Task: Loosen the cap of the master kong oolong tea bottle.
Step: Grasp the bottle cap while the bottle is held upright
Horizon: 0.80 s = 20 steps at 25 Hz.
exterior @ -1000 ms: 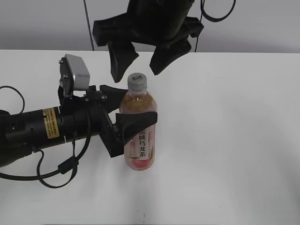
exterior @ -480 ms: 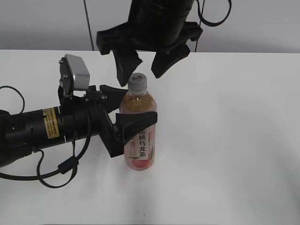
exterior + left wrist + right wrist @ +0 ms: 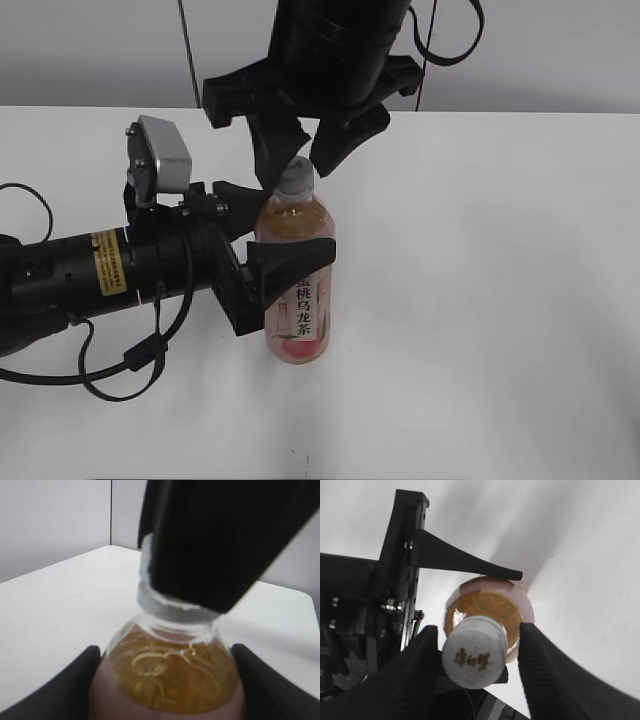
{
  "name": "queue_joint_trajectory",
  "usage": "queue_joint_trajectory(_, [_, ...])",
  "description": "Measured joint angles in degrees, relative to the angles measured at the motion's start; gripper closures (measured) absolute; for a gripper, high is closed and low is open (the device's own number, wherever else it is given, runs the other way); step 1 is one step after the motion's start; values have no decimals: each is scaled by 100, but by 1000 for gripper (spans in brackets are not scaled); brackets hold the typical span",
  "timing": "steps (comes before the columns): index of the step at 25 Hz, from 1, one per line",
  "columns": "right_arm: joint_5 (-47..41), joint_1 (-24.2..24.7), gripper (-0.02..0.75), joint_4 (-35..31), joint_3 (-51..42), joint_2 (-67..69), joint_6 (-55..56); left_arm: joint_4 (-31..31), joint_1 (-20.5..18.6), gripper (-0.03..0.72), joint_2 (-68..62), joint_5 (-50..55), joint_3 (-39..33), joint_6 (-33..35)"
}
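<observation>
1. Our right gripper (image 3: pixel 302 152) has dropped from above the bottle in the upper middle of the exterior view, and its fingers have drawn in from a wide spread until they now flank the cap (image 3: pixel 295 176).
2. In the right wrist view one finger looks to be against the cap's (image 3: pixel 474 652) left side, while a gap remains on its right, so we judge this claw as narrowed around the cap but not yet pinching it.
3. Our left gripper (image 3: pixel 277 235) has not moved: it clamps the master kong oolong tea bottle (image 3: pixel 297 280) across its body, upright at centre frame.
4. We read this as the moment just before the twist; the hold below looks ready, the grasp above still has to finish.
5. For room, the table (image 3: pixel 500 300) to the right and front of the bottle is bare in the exterior view, and its far edge lies well behind.
6. The tight spot is left of the bottle, where the left arm and its camera housing (image 3: pixel 160 155) sit near the right gripper's rotation path.
</observation>
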State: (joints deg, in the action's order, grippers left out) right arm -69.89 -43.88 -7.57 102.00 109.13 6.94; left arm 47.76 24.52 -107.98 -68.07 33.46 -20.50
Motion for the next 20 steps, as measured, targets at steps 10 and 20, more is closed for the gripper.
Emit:
queue_joint_trajectory(10, [0,0,456,-18,0,0,-372,0,0,221,0,0,0,0])
queue_joint_trajectory(20, [0,0,457,-35,0,0,-2826,0,0,221,0,0,0,0])
